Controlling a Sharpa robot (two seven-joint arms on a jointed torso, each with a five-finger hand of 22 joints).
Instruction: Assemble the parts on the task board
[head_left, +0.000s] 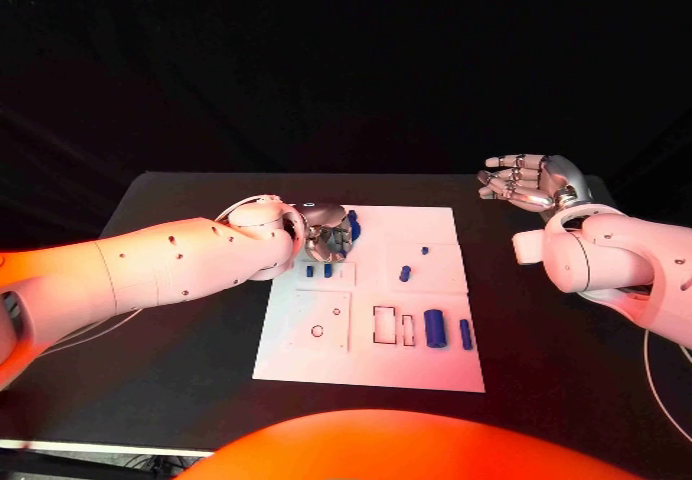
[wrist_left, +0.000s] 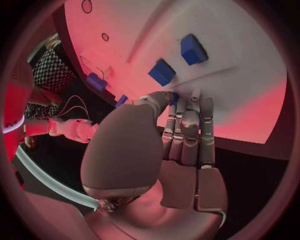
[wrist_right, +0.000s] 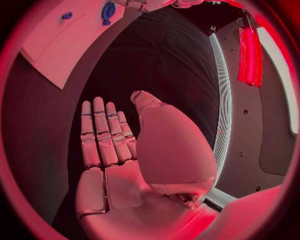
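The white task board (head_left: 378, 352) lies in the middle of the table. My left hand (head_left: 323, 226) is over its far left corner, and a blue part (head_left: 353, 224) shows at its fingertips. In the left wrist view the thumb and fingers of that hand (wrist_left: 181, 135) meet on a sliver of the blue part (wrist_left: 175, 95), just short of two blue blocks (wrist_left: 162, 72) (wrist_left: 193, 49). My right hand (head_left: 531, 180) is raised off the board's far right side with its fingers apart and nothing in it. The right wrist view shows this hand (wrist_right: 115, 150) flat and open.
Two small blue parts (head_left: 319, 270) stand near the board's left edge, with another (head_left: 405, 272) at mid board. A thick blue cylinder (head_left: 434, 328) and a slimmer one (head_left: 466, 333) lie at the near right, beside rectangular slots (head_left: 387, 325). Black table (head_left: 173, 330) surrounds the board.
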